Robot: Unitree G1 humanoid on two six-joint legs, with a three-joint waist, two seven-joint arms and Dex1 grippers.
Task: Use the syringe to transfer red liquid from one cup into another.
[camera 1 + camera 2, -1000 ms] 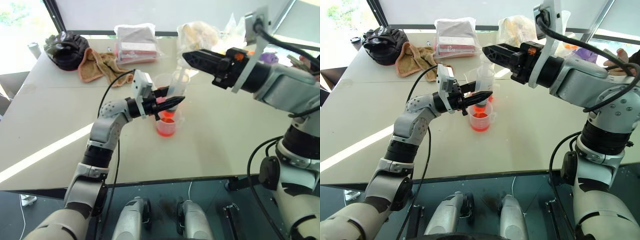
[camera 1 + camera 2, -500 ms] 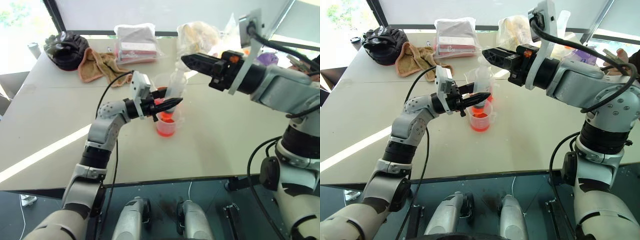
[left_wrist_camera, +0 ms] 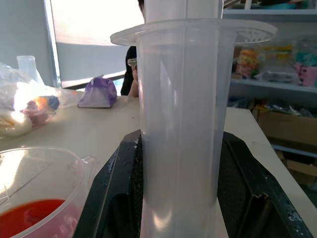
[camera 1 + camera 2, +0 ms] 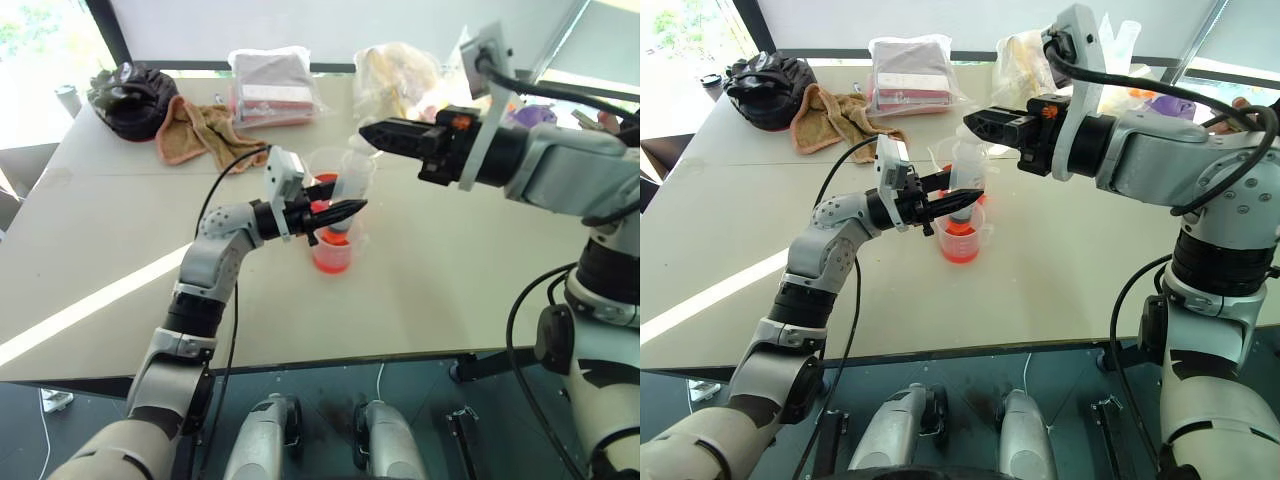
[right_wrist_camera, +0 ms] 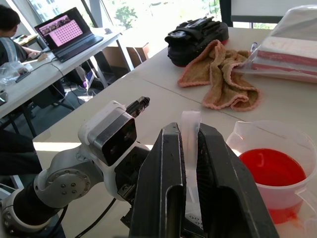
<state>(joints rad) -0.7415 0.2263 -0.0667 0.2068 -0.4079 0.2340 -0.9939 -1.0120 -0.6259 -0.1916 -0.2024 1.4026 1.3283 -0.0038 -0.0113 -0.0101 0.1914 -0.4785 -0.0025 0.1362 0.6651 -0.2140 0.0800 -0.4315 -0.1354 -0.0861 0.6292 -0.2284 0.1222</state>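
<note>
Our left gripper (image 4: 958, 203) clamps the syringe (image 3: 181, 124) barrel; right gripper (image 5: 190, 148), seen from its wrist, pinches the plunger (image 5: 190, 130).

Left arm reaches forward and inward, forearm bent across toward centre; left gripper (image 4: 962, 201) points right, roughly level, black fingers (image 3: 111, 188) clamped on either side of the large clear plastic syringe (image 3: 183, 134). Right arm raised, elbow out, wrist turned inward; right gripper (image 4: 368, 134) points left, fingers (image 5: 163, 198) pinched on syringe's white plunger (image 5: 190, 148).
</note>
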